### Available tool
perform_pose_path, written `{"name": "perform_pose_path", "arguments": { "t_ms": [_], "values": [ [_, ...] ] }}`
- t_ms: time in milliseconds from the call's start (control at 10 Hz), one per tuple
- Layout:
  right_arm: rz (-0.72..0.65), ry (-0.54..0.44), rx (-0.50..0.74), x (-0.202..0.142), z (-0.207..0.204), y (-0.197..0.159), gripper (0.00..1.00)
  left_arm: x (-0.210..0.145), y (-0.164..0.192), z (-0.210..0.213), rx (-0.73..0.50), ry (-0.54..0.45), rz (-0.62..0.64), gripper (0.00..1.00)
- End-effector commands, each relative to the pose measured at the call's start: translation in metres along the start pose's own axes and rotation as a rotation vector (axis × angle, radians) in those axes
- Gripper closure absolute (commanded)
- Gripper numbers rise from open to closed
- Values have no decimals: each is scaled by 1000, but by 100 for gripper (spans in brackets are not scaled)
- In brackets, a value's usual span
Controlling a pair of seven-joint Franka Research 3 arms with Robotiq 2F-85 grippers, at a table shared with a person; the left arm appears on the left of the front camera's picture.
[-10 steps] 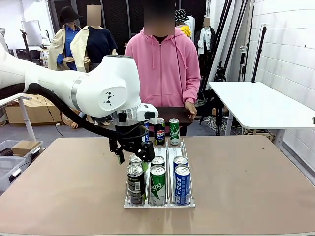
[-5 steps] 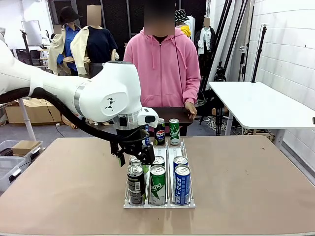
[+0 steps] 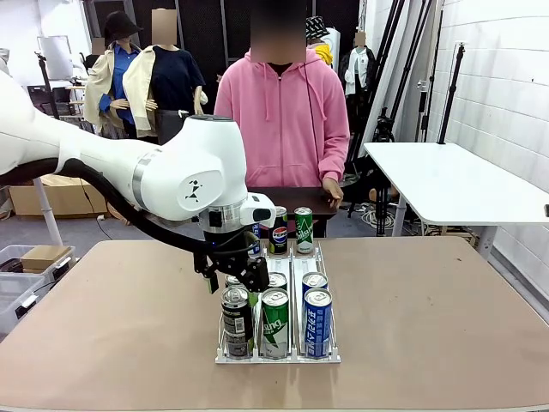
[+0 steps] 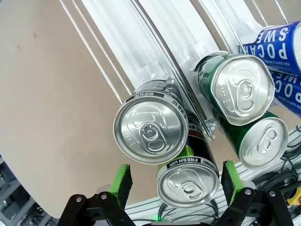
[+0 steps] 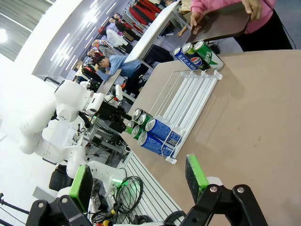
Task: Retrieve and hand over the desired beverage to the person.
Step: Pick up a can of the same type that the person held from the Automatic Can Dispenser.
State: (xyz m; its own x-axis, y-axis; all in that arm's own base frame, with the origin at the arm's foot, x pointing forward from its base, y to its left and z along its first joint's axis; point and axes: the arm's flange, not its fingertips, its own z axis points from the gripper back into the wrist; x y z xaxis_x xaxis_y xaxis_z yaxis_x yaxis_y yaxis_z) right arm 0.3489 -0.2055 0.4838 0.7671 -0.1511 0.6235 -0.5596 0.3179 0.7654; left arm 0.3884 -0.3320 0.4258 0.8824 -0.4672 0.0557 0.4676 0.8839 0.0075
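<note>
L gripper [image 3: 233, 279]: jaws wide open, nothing gripped, pointing down over left lane of can rack [image 3: 276, 359]. Green pads [image 4: 121, 181] either side of lime-banded can [image 4: 187, 184], front one in lane. Black can [image 3: 237, 319] just behind, same lane. Mid lane: green cans [image 3: 274, 322]; right lane: blue cans [image 3: 316, 319]. Far end of rack: Pepsi can [image 3: 280, 232], green can [image 3: 304, 230].
R gripper [image 5: 138, 181]: open, empty, above table [image 3: 429, 326], well apart from rack.
Person [image 3: 292, 112], pink hoodie, at far side w/ dark tray [image 3: 296, 199] in hands.
</note>
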Motion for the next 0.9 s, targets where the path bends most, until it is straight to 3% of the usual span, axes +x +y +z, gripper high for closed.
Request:
{"name": "perform_pose_path", "arguments": {
  "t_ms": [0,600,700,800],
  "values": [
    [9,-15,18,-1,-1,0,0,-1,3,-10,10,-18,-13,0],
    [9,-15,18,-1,-1,0,0,-2,4,-21,1,-34,-18,0],
    [9,-15,18,-1,-1,0,0,-2,4,-22,0,-33,-17,6],
    [9,-15,18,-1,-1,0,0,-3,4,-22,0,-28,-14,19]
  ]
}}
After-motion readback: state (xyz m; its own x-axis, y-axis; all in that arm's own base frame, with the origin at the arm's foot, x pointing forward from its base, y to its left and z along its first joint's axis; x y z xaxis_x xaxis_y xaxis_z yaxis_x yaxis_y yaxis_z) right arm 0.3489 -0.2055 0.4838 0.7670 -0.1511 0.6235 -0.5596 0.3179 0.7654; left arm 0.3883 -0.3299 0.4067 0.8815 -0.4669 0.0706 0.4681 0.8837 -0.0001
